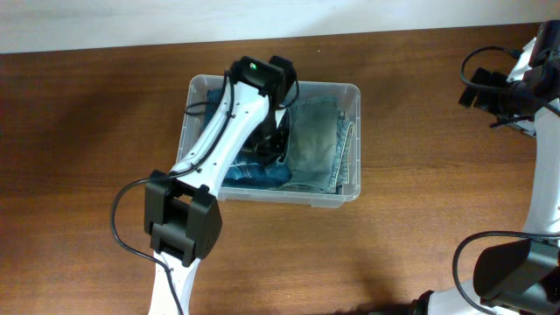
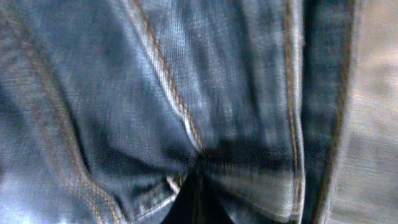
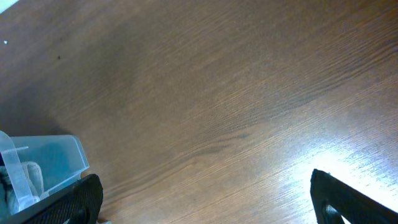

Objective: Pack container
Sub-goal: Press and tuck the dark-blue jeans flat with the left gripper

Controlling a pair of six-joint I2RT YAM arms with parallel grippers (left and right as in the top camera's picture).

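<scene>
My white left arm (image 1: 214,140) reaches from the near edge of the brown wooden table (image 1: 87,131) and bends down into the container (image 1: 354,92), a clear plastic box with round corners in the middle of the table. Down in there my left gripper (image 1: 271,140) is pinched tight on the jeans (image 2: 186,93), soft blue cloth with orange stitches that bunches into folds where I hold it. Far to the right, well away from the box, my right arm (image 1: 547,175) stands tall and my right gripper (image 3: 208,208) holds its two black fingers wide apart over the smooth wood.
</scene>
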